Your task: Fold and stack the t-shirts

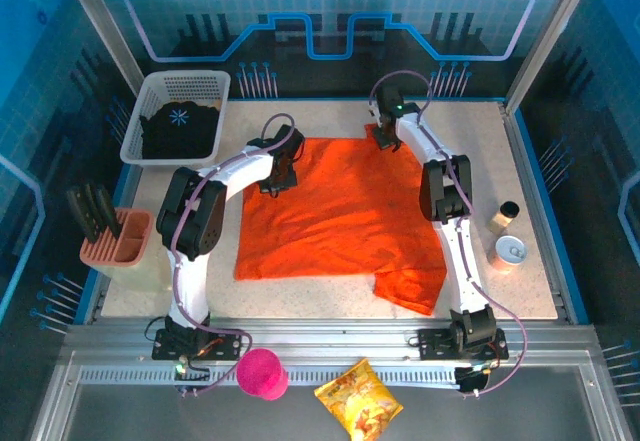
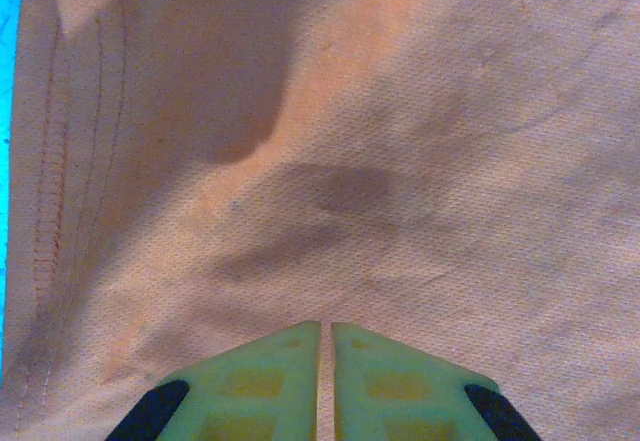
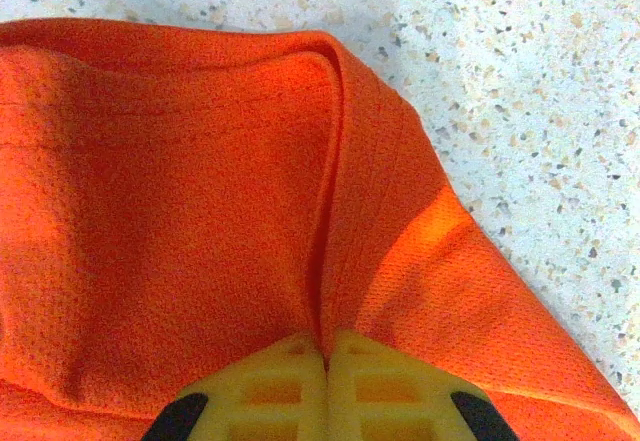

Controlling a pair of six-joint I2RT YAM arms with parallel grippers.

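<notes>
The bright-orange t-shirt (image 1: 335, 211) lies spread over the middle of the table, with one sleeve sticking out at the near right. My left gripper (image 1: 278, 176) sits at its far left edge. In the left wrist view this gripper (image 2: 326, 326) is slightly open, with the orange cloth (image 2: 380, 141) puckering toward the fingertips. My right gripper (image 1: 385, 139) is at the shirt's far right corner. In the right wrist view it (image 3: 327, 336) is shut on a raised fold of the orange t-shirt (image 3: 180, 211). The black t-shirt (image 1: 180, 129) with a pale-blue print lies in the basket.
The white mesh basket (image 1: 150, 91) stands at the back left. A pink holder (image 1: 118, 246) with dark tools is at the left edge. A can and a small black-capped jar stand at the right. A pink cup (image 1: 262, 373) and a snack bag (image 1: 358, 408) lie on the near rail.
</notes>
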